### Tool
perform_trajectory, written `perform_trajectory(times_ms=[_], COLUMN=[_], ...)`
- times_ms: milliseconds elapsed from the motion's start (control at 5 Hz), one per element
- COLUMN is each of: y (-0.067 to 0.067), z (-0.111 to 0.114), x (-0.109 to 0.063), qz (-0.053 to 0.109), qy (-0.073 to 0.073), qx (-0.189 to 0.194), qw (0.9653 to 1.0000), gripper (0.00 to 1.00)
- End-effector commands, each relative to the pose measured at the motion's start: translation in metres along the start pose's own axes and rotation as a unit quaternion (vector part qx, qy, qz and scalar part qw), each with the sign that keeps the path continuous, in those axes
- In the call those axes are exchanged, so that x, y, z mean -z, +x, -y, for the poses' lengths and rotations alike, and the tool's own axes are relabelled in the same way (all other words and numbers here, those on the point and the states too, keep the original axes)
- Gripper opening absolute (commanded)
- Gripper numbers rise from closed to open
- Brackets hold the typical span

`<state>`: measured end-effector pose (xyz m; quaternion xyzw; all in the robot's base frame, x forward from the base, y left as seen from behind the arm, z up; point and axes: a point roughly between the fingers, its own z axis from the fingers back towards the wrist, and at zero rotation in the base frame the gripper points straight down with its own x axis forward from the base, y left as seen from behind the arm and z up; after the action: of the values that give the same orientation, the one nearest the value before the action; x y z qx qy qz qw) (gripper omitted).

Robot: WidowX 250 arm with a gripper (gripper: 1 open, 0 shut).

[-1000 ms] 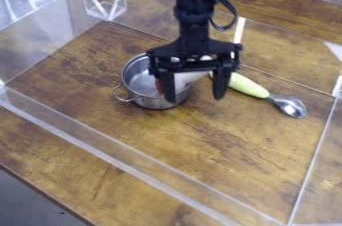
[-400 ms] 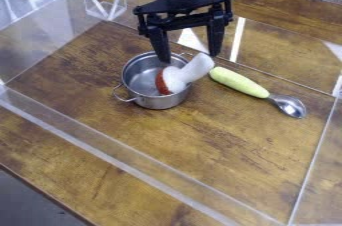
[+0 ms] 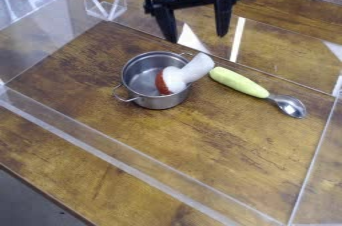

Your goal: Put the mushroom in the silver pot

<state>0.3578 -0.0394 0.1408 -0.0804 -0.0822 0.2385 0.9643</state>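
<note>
Fingers: your black two-fingered robot gripper [image 3: 197, 32] stands spread wide, with nothing between its fingertips, beyond and above the pot.
Mushroom: the toy mushroom with a thick white stem and reddish-brown cap [image 3: 179, 74] lies below your fingers and nearer the camera, apart from them, in the pot.
Pot: the small round shiny silver metal pot with wire side handles [image 3: 140, 91] sits upright under the mushroom, also below your fingers and toward the camera.
Why it leans: the mushroom looks too long to lie flat, so its cap end sits low inside while the stem slants up over the rim.
Why the hand is clear: the placing looks done, and open fingers up there cannot snag the stem.
Mushroom's look: smooth, pale stem, rounded at its raised end; the reddish-brown shows as a band low in the pot.
Bystander: the silver metal spoon [image 3: 289, 106] with a thick yellow-green handle lies on the wooden table [image 3: 160, 165], below your fingers, beside the pot.
</note>
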Motion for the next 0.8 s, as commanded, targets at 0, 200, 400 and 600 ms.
perform_trajectory(times_ms=[0,200,400,600], y=[0.010,0.007,0.002,-0.005], z=[0.009,0.018,0.027,0.030], x=[-0.013,-0.009,-0.007,0.001], qz=[0.028,0.025,0.022,0.028], qy=[-0.017,-0.015,-0.013,-0.008], qx=[0.020,0.044,0.071,0.049], qw=[0.9993,0.9986,0.9972,0.9984], gripper=[1.00,1.00,1.00,1.00])
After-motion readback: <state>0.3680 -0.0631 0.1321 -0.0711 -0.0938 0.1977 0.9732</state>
